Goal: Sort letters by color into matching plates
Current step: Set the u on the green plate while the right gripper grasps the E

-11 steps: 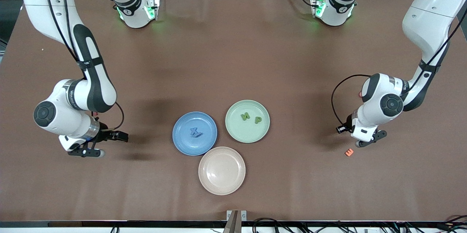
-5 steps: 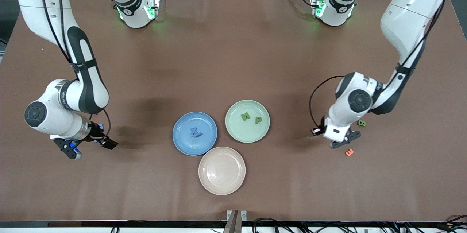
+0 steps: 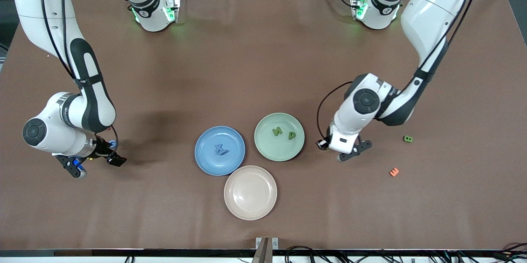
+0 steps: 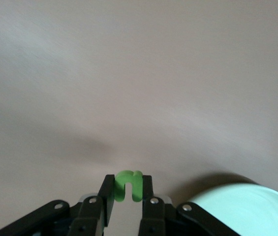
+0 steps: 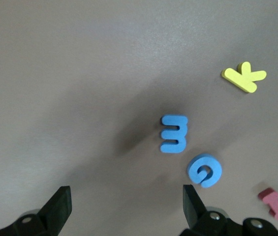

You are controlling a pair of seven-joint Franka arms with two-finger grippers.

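Two letters [image 3: 284, 133] lie in one plate [image 3: 263, 147], seemingly one in another.

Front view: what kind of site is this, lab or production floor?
Most likely a robotics lab: two arms at a brown table, foam letters being sorted into a blue plate and green plate, cable clutter along the table's edges.

Blue plate [image 3: 219, 150] holds a blue X [image 3: 221, 148]; beside it, the pale green plate [image 3: 279, 136] holds green N [image 3: 276, 131] and P [image 3: 291, 135]. Green U [image 4: 127, 185] is pinched in the left gripper [image 4: 127, 192] beside the green plate; green B [image 3: 407, 139] lies toward the left arm's end. Blue E [image 5: 174, 133] and G [image 5: 204, 170] lie flat, just beside each other, under the right gripper [image 5: 127, 206].
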